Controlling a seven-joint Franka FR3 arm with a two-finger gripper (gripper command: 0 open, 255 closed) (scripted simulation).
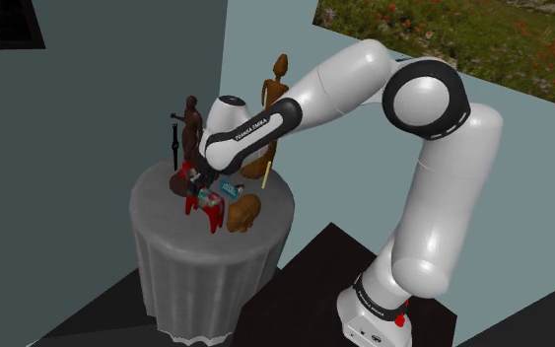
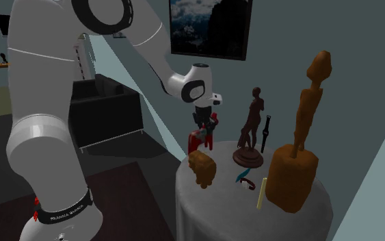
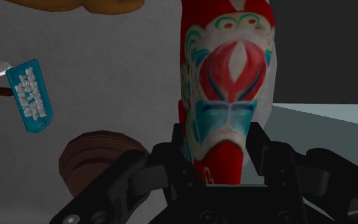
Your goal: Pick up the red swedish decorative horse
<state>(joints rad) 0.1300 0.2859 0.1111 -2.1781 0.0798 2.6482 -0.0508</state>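
Left to right in the shoulder view, on the round cloth-draped worktop:
- one black strap, standing upright
- one dark figurine
- one horse
- one teal tag
- one watch with a dark red strap
- one brown carving
- one pale stick
- one tall figure

That is one of each, eight things in all. One arm, one pincer, two fingers.

The horse is red with a white and teal painted pattern. It is at the worktop's near edge in the shoulder view, between the dark figurine's base and the carving. My pincer sits over it from above. In the wrist view the horse runs up between my fingers and both press its neck, so the pincer is narrow and holding the horse. I cannot tell whether its legs touch the cloth.

Handling, my guess:
- **Stiffness:** hard, stiff and carved, with no give under the fingers.
- **Weight:** probably light.
- **Surface:** the paint is probably slick, so I squeeze firmly and lift straight up.
- **Weak points:** the legs and ears look weakest, so I avoid them.
- **Best hold:** across the body, flank to flank at mid-back, but I am at the head and neck end.

The carving is just beside the horse and the figurine's base is near. A sideways swing could knock either.
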